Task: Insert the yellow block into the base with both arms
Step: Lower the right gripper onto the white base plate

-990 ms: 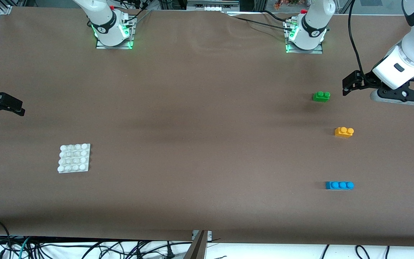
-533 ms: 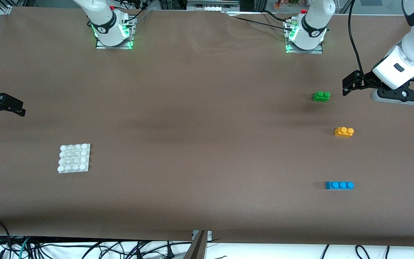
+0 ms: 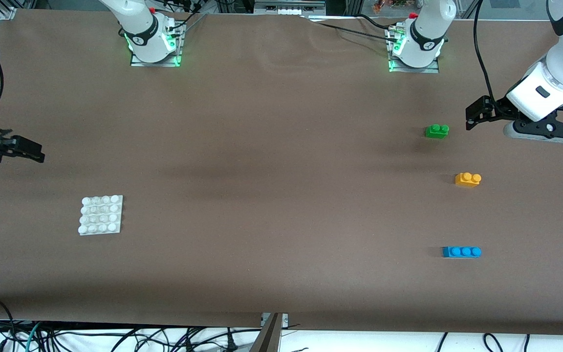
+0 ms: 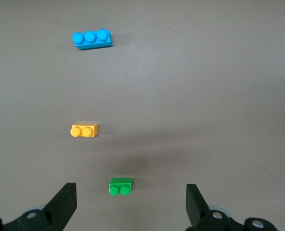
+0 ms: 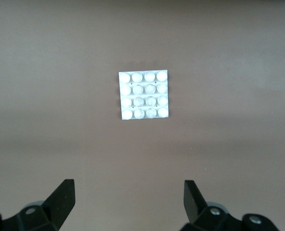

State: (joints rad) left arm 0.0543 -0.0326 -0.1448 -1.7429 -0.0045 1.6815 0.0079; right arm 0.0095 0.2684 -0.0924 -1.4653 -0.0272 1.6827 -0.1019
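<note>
While both grippers hang wide open and empty — left [image 4: 128, 207], right [image 5: 128, 204] — I think the block [image 3: 467, 179] looks light, hard, a bit slippery; I'd pinch its flat sides.

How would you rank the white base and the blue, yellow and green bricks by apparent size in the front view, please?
1. White base, clearly the largest.
2. Blue brick, longer with three studs.
3. Yellow brick and green brick: both two-stud, and they look about alike, so I would not rank them.
</note>
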